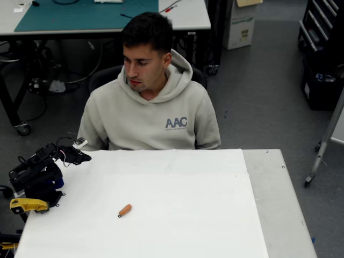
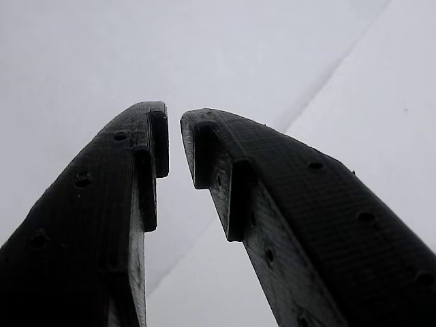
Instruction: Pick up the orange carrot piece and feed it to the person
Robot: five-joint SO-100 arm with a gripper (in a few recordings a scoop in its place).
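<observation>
The orange carrot piece (image 1: 124,210) lies on the white table sheet (image 1: 177,215), left of the middle and near the front. The person (image 1: 153,107) in a beige hoodie sits behind the table's far edge, looking down to the left. My black arm is folded at the table's left edge, and its gripper (image 1: 84,157) points right at the sheet's far left corner, well away from the carrot. In the wrist view the two black fingers (image 2: 136,177) stand almost together with only a thin slit at the gripper (image 2: 174,136) tips and nothing between them, over the white sheet.
A yellow clamp part (image 1: 27,205) sits at the arm's base on the left. A bare grey strip of table (image 1: 279,204) runs along the right. Behind the person stand a desk with a green mat (image 1: 80,13) and a cardboard box (image 1: 240,24).
</observation>
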